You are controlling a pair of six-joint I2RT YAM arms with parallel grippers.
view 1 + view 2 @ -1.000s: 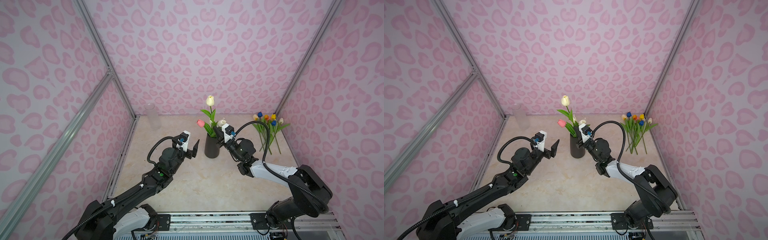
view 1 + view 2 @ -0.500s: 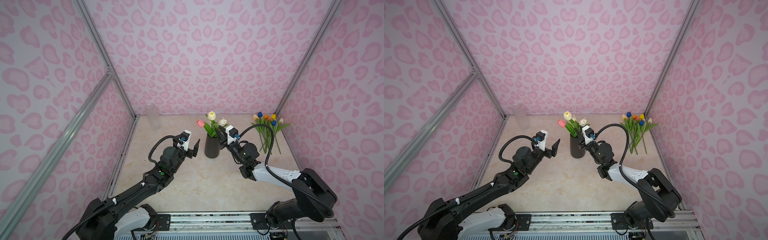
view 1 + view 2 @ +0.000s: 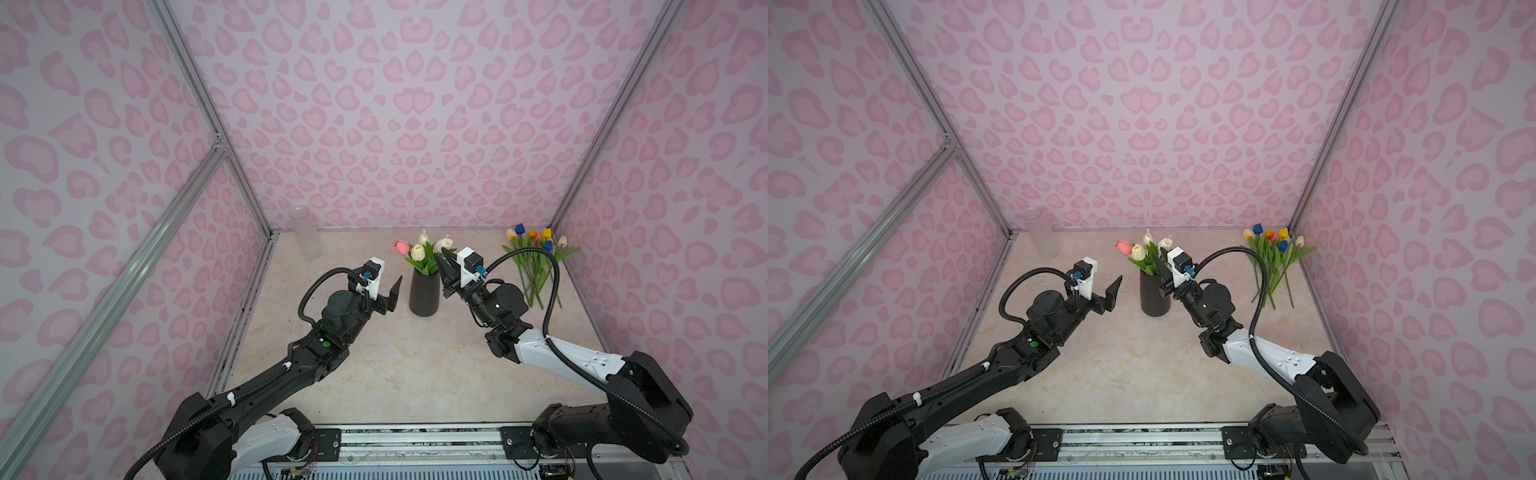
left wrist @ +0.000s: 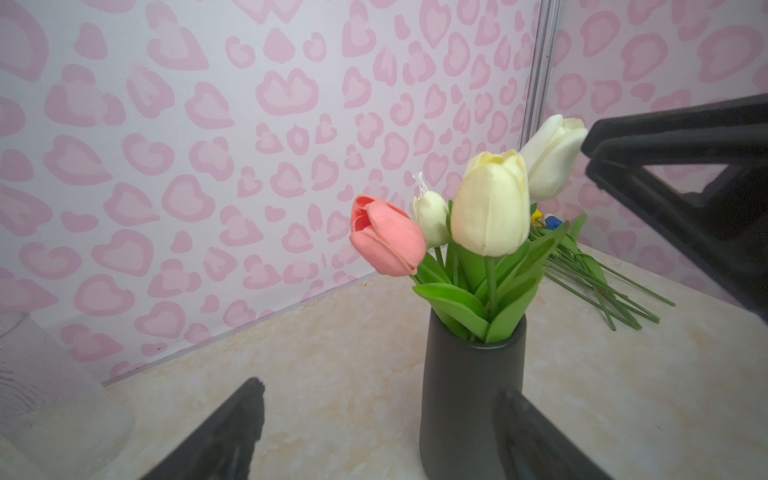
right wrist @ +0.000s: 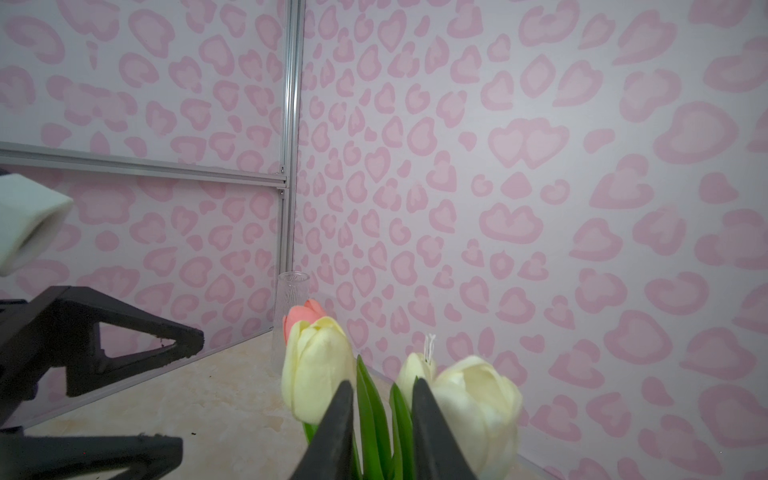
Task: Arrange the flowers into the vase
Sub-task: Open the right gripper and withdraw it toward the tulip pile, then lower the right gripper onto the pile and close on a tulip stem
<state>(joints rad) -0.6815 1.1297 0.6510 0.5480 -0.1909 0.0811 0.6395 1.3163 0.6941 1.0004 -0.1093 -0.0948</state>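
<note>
Dark grey and matte, the vase (image 3: 424, 295) stands near the middle of the marbled surface (image 3: 395, 365) with four flowers in it: a pink tulip (image 3: 401, 247), a cream tulip (image 3: 417, 252) and two white ones behind. I judge the job roughly a third done. The loose tulips (image 3: 536, 259), with blue, yellow, orange and pale heads, lie bunched well to the right. The right gripper (image 5: 381, 386) sits just beside the vase's blooms, its fingers a little parted with only leaves showing in the gap, gripping nothing I can see. The left gripper (image 3: 395, 291) hovers on the vase's other side, fingers spread wide and empty. A clear glass vase (image 3: 306, 232) stands unused in the far corner. No brand, label or writing is legible.
</note>
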